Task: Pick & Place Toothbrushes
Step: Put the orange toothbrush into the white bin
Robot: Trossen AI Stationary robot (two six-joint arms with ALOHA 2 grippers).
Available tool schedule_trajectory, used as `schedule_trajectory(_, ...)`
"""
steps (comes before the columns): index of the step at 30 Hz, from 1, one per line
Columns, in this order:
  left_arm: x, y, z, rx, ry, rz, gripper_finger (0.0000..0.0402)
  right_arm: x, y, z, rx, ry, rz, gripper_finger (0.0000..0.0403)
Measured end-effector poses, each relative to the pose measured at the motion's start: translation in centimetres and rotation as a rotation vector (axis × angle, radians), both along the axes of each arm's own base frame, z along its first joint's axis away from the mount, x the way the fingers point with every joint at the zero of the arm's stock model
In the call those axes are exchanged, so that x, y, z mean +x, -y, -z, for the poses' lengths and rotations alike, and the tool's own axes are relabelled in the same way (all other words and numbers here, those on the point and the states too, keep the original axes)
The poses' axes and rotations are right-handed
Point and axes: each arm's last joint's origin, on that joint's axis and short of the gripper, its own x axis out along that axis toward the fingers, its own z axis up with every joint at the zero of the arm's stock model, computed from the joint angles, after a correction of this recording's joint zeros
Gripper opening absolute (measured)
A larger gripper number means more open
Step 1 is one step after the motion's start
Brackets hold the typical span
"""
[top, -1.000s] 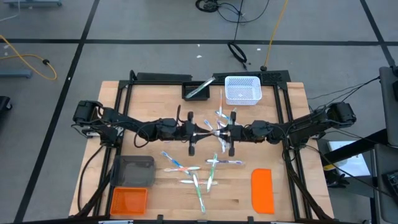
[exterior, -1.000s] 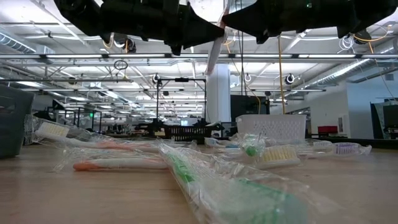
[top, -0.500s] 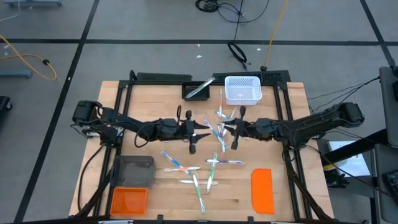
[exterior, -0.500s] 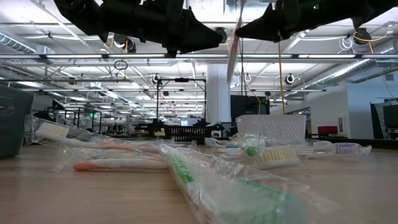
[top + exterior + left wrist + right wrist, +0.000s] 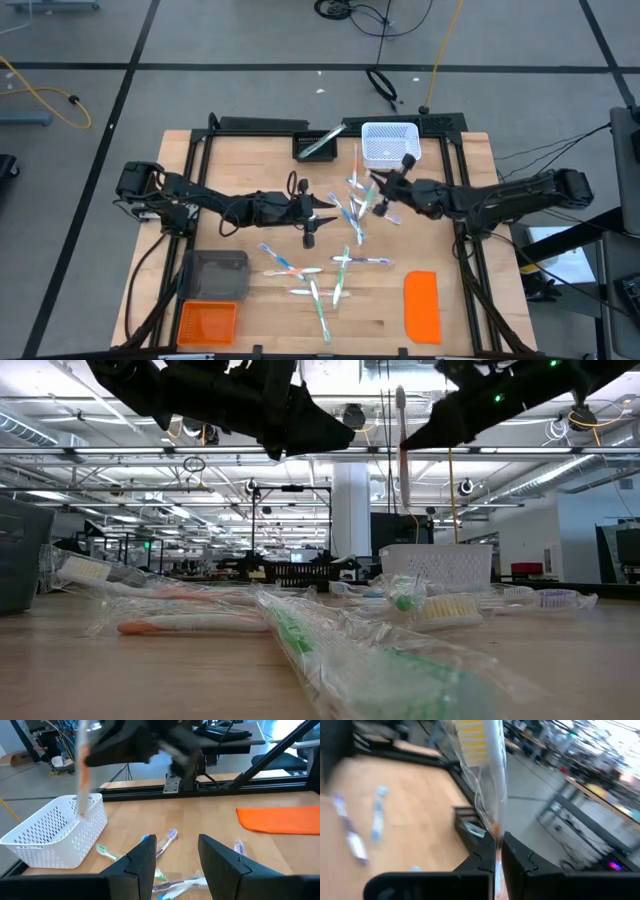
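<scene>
The right gripper [image 5: 383,197] has its jaws clamped on 1 wrapped toothbrush [image 5: 482,775], pinched near its middle so it stands almost upright in the low view, bristle head uppermost; the left gripper [image 5: 174,855] has its jaws standing apart with nothing between them. Taking the white basket [image 5: 389,143] as the landmark and going from the biggest thing down: the wooden counter [image 5: 455,330] carries everything, with the basket at its far edge. The left arm reaches in from the left side and its gripper hangs over the middle of the counter, well short of the basket. The right arm comes from the right side, and its gripper sits just in front of the basket's near edge, holding the carried toothbrush close to the basket but not over its opening, as far as the high view shows. The orange lid [image 5: 422,306] lies flat far from the basket, toward the near right corner. The loose toothbrushes [image 5: 330,272] lie scattered between the basket and the near edge, 1 cluster just in front of the basket and another farther toward the near side. I judge the job to be at an early stage: the basket looks empty from above, though its mesh makes that hard to confirm, 1 brush is on its way, and roughly 10 or more wait on the counter.
</scene>
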Motion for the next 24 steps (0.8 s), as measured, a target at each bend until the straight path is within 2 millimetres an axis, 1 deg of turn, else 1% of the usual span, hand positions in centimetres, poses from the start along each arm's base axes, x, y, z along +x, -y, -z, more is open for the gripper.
schedule_trajectory(11,0.0,0.0,0.0,-0.01,0.003,-0.002,0.015,-1.2,5.3,0.7,-0.008,-0.097,0.231,0.0003)
schedule_trajectory(24,0.0,-0.1,0.0,-0.01,0.003,-0.004,0.015,-2.0,10.2,3.3,0.014,-0.256,0.424,0.0003)
